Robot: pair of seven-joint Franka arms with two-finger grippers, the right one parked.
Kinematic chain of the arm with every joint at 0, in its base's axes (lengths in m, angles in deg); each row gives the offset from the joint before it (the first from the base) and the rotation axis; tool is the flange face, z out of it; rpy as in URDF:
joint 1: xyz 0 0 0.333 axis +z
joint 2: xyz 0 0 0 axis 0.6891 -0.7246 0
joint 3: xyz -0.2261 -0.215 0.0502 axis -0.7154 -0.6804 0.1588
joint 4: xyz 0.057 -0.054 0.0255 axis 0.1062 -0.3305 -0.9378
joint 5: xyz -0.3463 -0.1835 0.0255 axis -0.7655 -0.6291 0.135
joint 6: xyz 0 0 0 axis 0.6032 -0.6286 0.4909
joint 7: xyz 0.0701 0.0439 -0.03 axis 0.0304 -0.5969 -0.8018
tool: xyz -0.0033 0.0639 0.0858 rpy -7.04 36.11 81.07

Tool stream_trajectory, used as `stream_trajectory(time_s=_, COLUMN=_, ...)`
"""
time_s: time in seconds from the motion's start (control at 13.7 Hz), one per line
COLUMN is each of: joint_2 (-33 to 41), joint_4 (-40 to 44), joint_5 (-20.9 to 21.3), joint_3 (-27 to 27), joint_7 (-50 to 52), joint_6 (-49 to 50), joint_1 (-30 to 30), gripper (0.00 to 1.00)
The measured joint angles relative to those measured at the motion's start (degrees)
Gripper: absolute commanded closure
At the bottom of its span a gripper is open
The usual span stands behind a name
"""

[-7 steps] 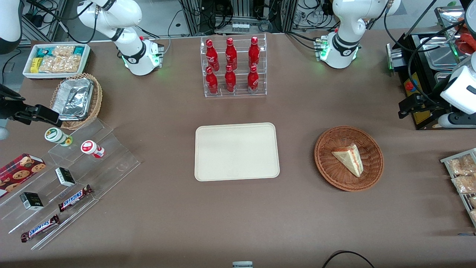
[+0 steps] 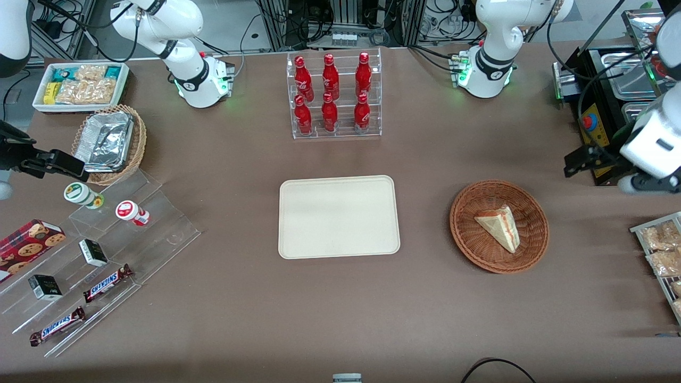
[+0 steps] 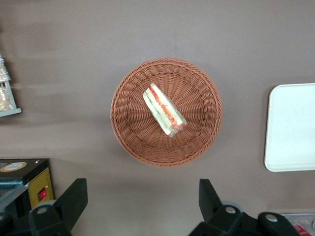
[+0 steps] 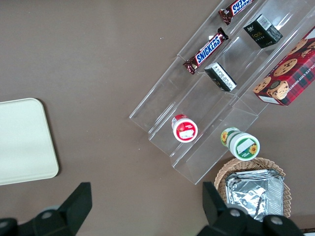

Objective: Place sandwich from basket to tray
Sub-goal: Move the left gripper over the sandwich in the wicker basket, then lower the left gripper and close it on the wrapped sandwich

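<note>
The sandwich (image 2: 499,227) lies in the round reddish-brown basket (image 2: 468,234), its red and green filling showing in the left wrist view (image 3: 164,110). The basket (image 3: 128,128) stands on the brown table. The cream tray (image 2: 339,216) lies flat beside the basket, toward the parked arm's end, with nothing on it; its edge shows in the left wrist view (image 3: 290,128). My left gripper (image 2: 579,161) hangs above the table, a little farther from the front camera than the basket and toward the working arm's end. It (image 3: 141,191) is open and holds nothing.
A rack of red bottles (image 2: 332,96) stands farther from the front camera than the tray. A black machine (image 2: 601,80) stands by the gripper, with a rack of snack packets (image 2: 662,255) nearer the camera. Clear shelves of snacks (image 2: 96,255) lie at the parked arm's end.
The left arm's wrist has turned and lowered slightly, and the gripper has shifted a little toward the basket. The sandwich, basket and tray have not moved.
</note>
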Motion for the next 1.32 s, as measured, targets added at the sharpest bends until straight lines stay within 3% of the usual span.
stream_trajectory(time_s=0.37, joint_2=-2.57, joint_4=-10.18, joint_5=0.36, joint_3=-0.41, joint_7=6.96, joint_6=-14.35, joint_1=-0.26, gripper=0.0)
stream_trajectory(time_s=0.8, joint_2=-2.51, joint_4=-25.69, joint_5=0.52, joint_3=-2.15, joint_7=25.8, joint_6=-35.1, joint_1=-0.56, gripper=0.0)
stream_trajectory(time_s=1.32, joint_2=-3.57, joint_4=-35.39, joint_5=0.52, joint_3=-2.25, joint_7=30.05, joint_6=-45.51, joint_1=-0.57, gripper=0.0)
